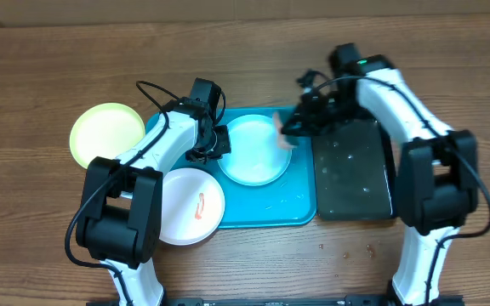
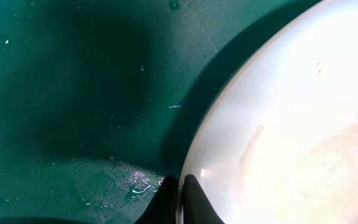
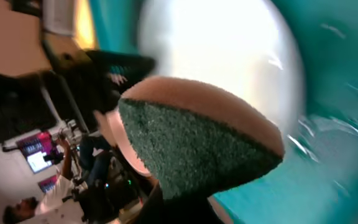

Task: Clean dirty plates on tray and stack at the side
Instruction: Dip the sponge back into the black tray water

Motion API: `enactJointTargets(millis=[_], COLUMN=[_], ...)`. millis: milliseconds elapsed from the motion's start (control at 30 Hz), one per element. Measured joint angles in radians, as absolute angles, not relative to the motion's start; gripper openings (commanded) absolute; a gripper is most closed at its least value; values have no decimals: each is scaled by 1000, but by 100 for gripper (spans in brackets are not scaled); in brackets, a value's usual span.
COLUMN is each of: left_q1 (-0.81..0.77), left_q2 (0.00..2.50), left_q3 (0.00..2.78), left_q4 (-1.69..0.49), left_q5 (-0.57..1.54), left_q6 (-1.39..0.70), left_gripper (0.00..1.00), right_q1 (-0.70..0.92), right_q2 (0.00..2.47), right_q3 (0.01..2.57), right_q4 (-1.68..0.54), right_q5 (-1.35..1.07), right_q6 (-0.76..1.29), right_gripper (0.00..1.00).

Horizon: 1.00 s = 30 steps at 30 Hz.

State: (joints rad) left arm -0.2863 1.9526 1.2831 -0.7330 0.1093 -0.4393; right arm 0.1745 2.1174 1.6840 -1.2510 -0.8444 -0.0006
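Right wrist view blurred; right gripper jaws clamp sponge. Left gripper jaws pinch blue plate rim. Wet tray, wood table.

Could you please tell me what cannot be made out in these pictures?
The right claw: motion-blurred overhead; hidden behind the sponge in the right wrist view.
The light blue plate: any smear on it, lost to glare and blur in both wrist views.
The left claw: mostly cut off by the left wrist view's bottom edge.

plate in tray | second plate on its left corner | third plate left | water tray right
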Motion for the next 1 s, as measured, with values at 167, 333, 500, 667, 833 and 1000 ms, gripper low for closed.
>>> enactJointTargets(millis=[167, 333, 500, 667, 833, 1000], left_q1=[-286, -286, -286, -286, -286, -286], left_q2=[1953, 1953, 1953, 1953, 1953, 1953], left_q3=[1283, 1283, 1283, 1283, 1283, 1283], left_q4=[-733, -733, -733, -733, -733, -733], left_q5=[109, 109, 109, 109, 109, 109], left_q6=[-439, -439, -439, -439, -439, -439], left_gripper=[6, 7, 8, 10, 10, 10], right_q1=[83, 60, 62, 61, 62, 61], right_q2=[2114, 2114, 2114, 2114, 2114, 2113], right_q3=[1685, 1680, 1620, 1553, 1530, 1498], right_q4=[-1428, -1461, -1392, -1324, -1277, -1230], right_q5=[-607, -369, -251, -206, -194, -191], right_q6=[-46, -48, -13, 14, 23, 26], right_gripper=[4, 4, 5, 65, 100, 100])
